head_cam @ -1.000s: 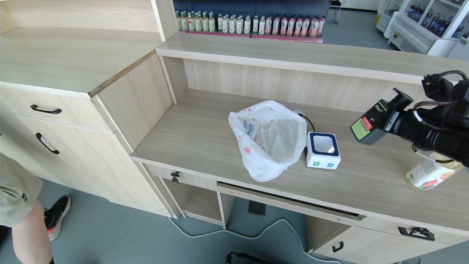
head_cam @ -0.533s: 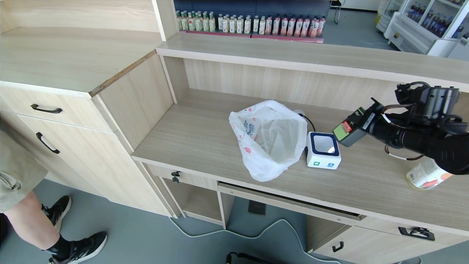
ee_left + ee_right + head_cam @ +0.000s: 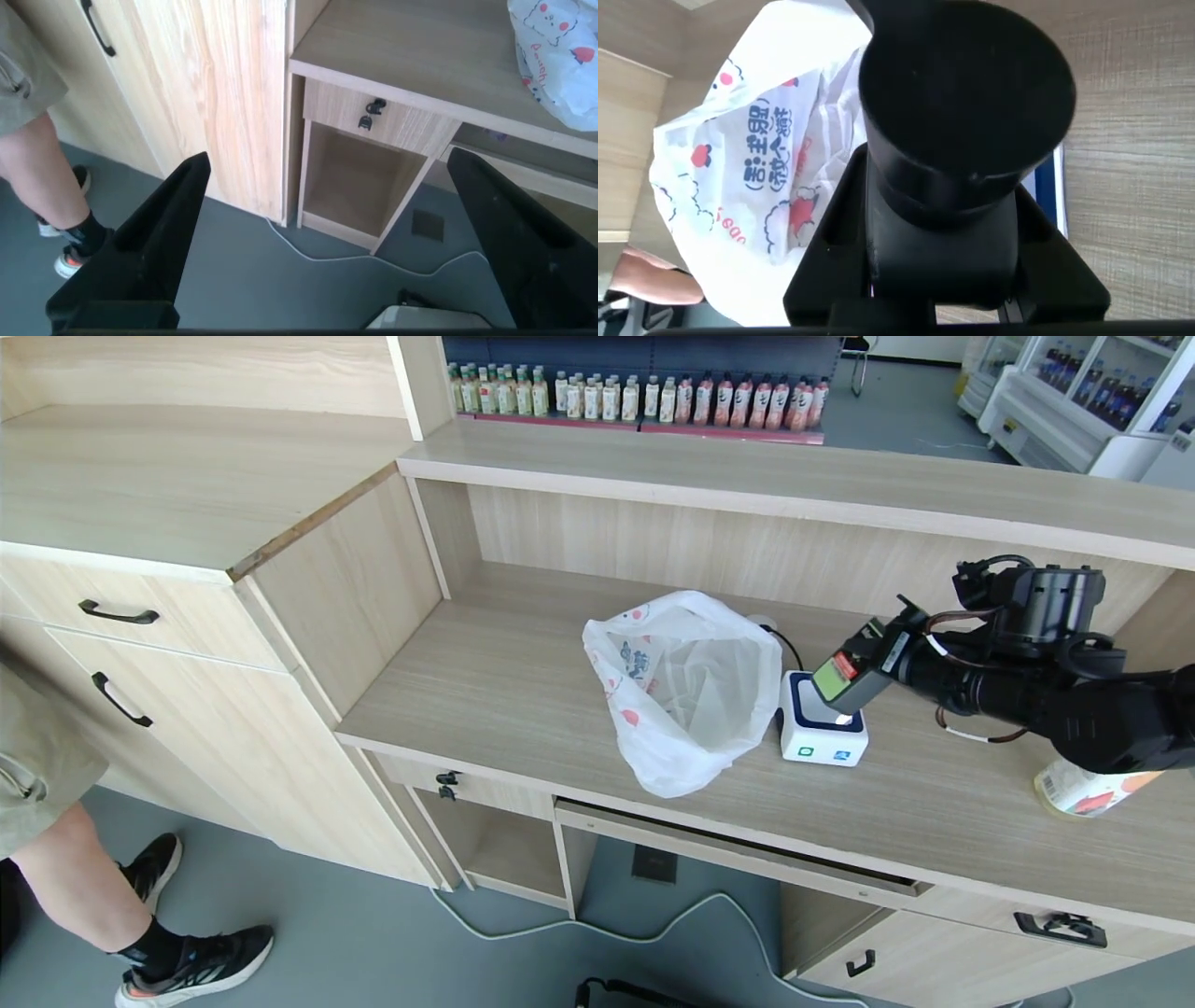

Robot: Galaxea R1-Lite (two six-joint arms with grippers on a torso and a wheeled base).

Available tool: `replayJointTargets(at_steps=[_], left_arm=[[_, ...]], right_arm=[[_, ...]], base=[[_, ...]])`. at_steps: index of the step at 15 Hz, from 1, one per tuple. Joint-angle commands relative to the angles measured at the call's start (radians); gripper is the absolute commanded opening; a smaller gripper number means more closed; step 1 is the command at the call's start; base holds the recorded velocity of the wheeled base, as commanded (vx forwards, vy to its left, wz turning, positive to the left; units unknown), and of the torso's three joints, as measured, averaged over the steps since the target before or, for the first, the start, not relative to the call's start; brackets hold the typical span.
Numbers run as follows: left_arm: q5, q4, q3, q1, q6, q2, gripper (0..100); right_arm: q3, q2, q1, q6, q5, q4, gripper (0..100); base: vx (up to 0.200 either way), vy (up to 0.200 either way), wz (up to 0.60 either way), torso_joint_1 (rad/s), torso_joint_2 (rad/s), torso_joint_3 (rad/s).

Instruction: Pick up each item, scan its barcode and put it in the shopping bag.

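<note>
Item point(image 3: 845, 677), a dark pack with a green end face, is clamped in the right end effector point(image 3: 882, 658), whose fingers are closed on its rear half. Its long axis follows the line of the forearm and tilts downward, green end leading, pointing to the robot's left. It hangs over the scanner point(image 3: 826, 735), covering part of the scanner's window in the head view. From the wrist, the item point(image 3: 962, 121) hides most of the scanner point(image 3: 1057, 187).

Just beside the scanner, farther to the robot's left, stands the bag point(image 3: 686, 691), touching or nearly touching the scanner's side, its mouth open upward and toward the robot. Through the thin plastic nothing can be made out inside, though the folds hide the bottom. The coming move seems to turn on keeping the item over the scanner's window, to scan its barcode.

A bottle point(image 3: 1083, 789) stands on the desk point(image 3: 523, 681) under the right forearm, well apart from the bag.

The left end effector point(image 3: 327, 243) hangs low in front of the desk, fingers point(image 3: 149, 243) spread wide, gripping nothing; the right arm is plainly the nearer.
</note>
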Motion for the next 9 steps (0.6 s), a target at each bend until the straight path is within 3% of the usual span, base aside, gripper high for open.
replayJointTargets(at_steps=[1, 9], left_arm=[[0.0, -0.001, 0.0, 0.0, -0.001, 0.0, 100], [0.0, -0.001, 0.0, 0.0, -0.001, 0.0, 100]], right_arm=[[-0.002, 0.021, 0.007, -0.004, 0.0, -0.002, 0], [-0.022, 0.05, 0.005, -0.081, -0.002, -0.022, 0]], base=[[0.0, 0.0, 0.0, 0.0, 0.0, 0.0], [0.0, 0.0, 0.0, 0.0, 0.0, 0.0]])
